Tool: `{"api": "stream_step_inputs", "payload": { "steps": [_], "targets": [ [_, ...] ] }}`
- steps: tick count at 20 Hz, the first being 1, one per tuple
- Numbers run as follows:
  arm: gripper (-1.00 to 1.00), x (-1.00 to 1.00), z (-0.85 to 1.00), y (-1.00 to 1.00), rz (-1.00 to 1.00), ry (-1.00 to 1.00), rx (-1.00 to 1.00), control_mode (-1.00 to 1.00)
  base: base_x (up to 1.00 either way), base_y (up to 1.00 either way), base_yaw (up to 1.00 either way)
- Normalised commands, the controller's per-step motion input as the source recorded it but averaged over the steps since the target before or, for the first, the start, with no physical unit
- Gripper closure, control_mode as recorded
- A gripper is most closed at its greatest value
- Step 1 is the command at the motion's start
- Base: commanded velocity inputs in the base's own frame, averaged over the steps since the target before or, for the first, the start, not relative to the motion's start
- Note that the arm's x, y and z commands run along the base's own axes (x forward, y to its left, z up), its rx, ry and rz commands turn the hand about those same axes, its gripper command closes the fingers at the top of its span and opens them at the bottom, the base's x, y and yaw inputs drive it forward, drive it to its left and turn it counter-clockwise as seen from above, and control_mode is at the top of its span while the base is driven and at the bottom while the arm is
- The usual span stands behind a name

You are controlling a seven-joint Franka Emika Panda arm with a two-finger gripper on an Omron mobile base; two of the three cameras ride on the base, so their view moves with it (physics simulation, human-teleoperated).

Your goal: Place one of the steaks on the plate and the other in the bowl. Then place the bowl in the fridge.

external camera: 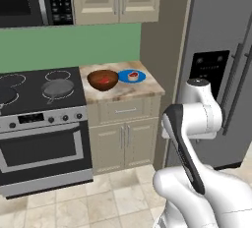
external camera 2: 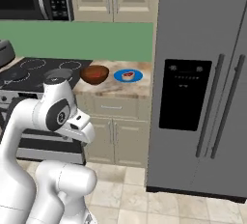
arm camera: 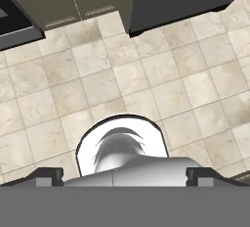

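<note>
Steaks sit sorted already: bowl [external camera: 103, 80] and plate [external camera: 132, 76] at the counter's right end. Gripper [arm camera: 125, 176], jaws released, should grasp the bowl's rim level.

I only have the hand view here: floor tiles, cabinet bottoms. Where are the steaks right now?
Observer: One steak lies in the brown bowl on the counter.
Operator: And the other?
Observer: On the blue plate lies the fat-rimmed steak, right of the bowl.
Operator: Fridge open?
Observer: No, both doors of the fridge are shut.
Operator: Gripper holding anything?
Observer: The gripper is open and empty, pointing at the floor.
</note>
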Motion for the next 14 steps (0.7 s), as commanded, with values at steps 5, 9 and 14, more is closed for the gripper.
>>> {"api": "stream_step_inputs", "payload": {
  "steps": [5, 9, 14],
  "targets": [
    [-1.00, 0.00, 0.00, 0.00, 0.00, 0.00, 0.00, 1.00, 0.28, -0.86, 0.13],
    [-1.00, 0.00, 0.00, 0.00, 0.00, 0.00, 0.00, 1.00, 0.64, -0.34, 0.04],
    [-1.00, 0.00, 0.00, 0.00, 0.00, 0.00, 0.00, 1.00, 0.31, -0.09, 0.00]
  ]
}}
